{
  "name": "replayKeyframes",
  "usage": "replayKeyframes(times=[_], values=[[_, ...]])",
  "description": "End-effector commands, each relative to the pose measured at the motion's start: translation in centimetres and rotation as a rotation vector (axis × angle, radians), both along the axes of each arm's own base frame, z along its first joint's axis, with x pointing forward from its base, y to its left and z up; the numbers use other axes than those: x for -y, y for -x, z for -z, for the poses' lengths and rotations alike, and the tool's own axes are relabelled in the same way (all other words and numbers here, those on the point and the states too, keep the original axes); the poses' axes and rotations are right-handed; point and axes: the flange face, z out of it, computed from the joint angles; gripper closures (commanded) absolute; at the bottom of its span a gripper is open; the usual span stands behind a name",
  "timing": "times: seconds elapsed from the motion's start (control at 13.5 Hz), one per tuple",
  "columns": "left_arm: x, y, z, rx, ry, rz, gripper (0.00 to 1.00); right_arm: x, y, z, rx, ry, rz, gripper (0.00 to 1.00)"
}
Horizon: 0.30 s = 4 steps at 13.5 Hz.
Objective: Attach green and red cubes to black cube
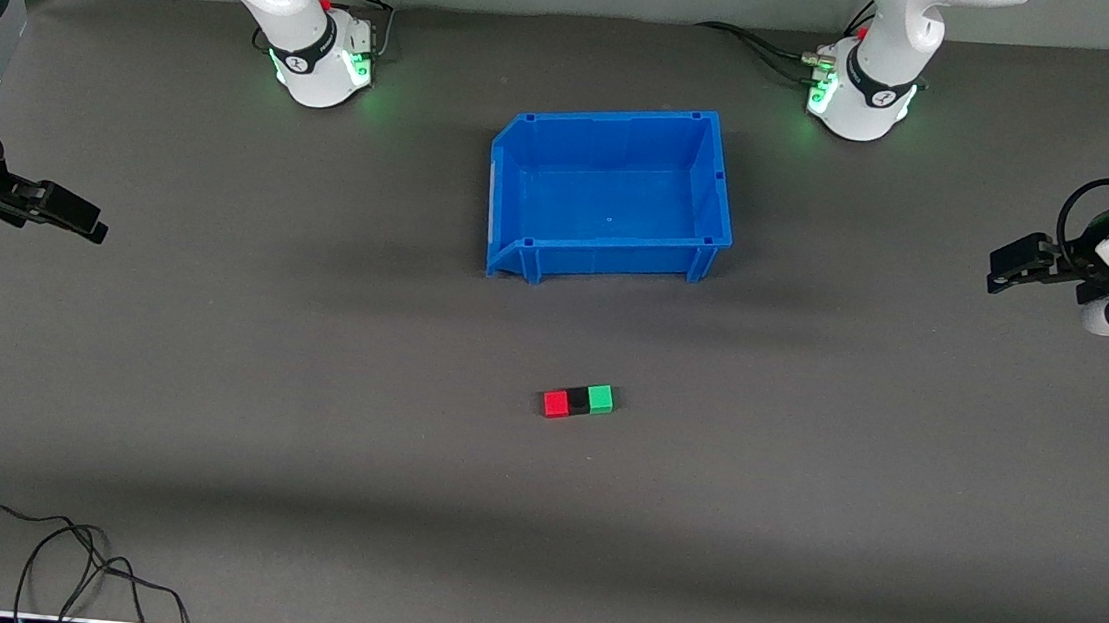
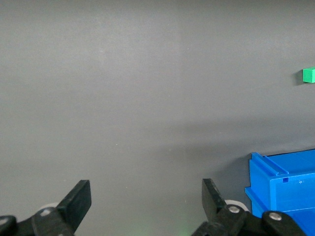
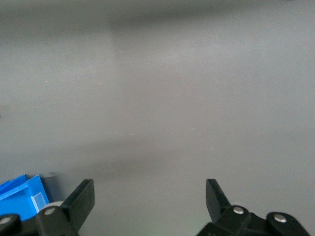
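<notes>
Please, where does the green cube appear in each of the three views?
Front view: green cube lies on the table, joined to the black cube, nearer the camera than the blue bin.
Left wrist view: at the picture's edge.
Right wrist view: not in it.
Shared landmark: the blue bin.

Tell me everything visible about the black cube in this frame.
The black cube is small, matte and dark, and sits flat on the grey table, nearer the front camera than the blue bin. It is the middle of a short row: the red cube touches its side toward the right arm's end, the green cube the side toward the left arm's end. Neither pincer is near it. Surface detail is too small to tell.
</notes>
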Motion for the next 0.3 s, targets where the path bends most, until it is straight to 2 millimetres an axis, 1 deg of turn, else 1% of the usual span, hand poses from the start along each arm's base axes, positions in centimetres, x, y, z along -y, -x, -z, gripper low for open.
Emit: replayKeyframes(times=[0.0,0.15,0.22], values=[[-0.11,0.12,-0.77,0.000,-0.014,0.012,0.00,0.13,0.09,-0.24,0.011,0.020,-0.024,0.01],[-0.11,0.08,-0.69,-0.001,-0.015,0.012,0.00,-0.06,0.13,0.05,0.004,0.018,-0.026,0.00],[-0.11,0.07,-0.76,0.000,-0.015,0.010,0.00,-0.06,0.17,-0.10,0.006,0.018,-0.026,0.01]])
